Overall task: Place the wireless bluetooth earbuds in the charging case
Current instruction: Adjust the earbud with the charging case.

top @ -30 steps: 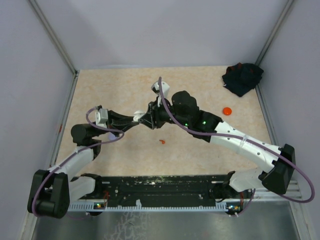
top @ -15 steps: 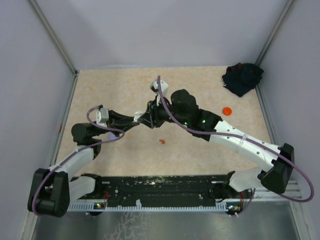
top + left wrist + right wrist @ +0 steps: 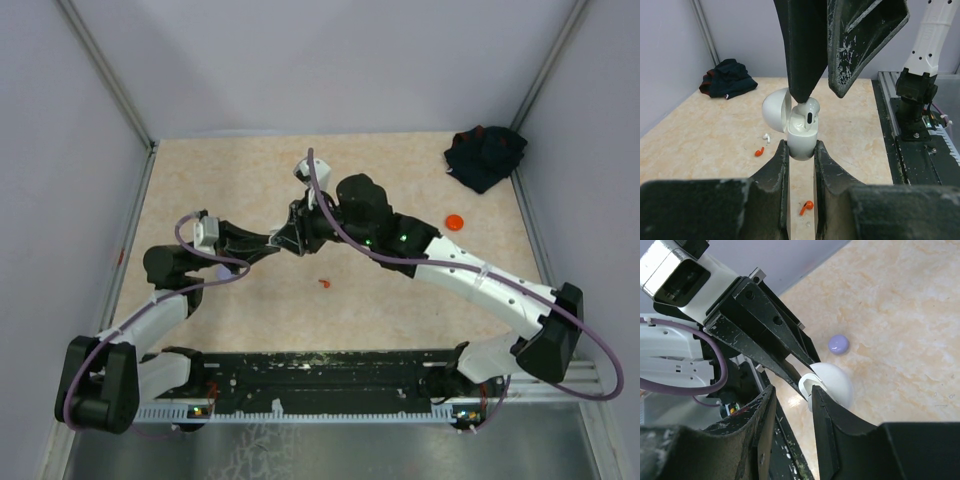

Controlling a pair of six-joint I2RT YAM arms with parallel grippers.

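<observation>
My left gripper (image 3: 801, 150) is shut on the base of a white charging case (image 3: 801, 141) and holds it above the table with its lid (image 3: 774, 107) open. A white earbud (image 3: 809, 116) stands in the case. My right gripper (image 3: 820, 97) hangs over the case with its jaws apart, and one fingertip (image 3: 801, 95) rests on top of the earbud. In the right wrist view the case (image 3: 832, 384) shows just beyond my right gripper (image 3: 792, 390). In the top view both grippers meet at mid-table (image 3: 293, 236).
Two orange earbuds (image 3: 807, 206) (image 3: 759, 151) and a small white earbud (image 3: 766, 136) lie on the table below. A lavender disc (image 3: 838, 344) and an orange disc (image 3: 455, 221) lie apart. A dark cloth (image 3: 485, 155) sits in the far right corner.
My right arm has shifted slightly left and away over the case. My left arm holds still with the case.
</observation>
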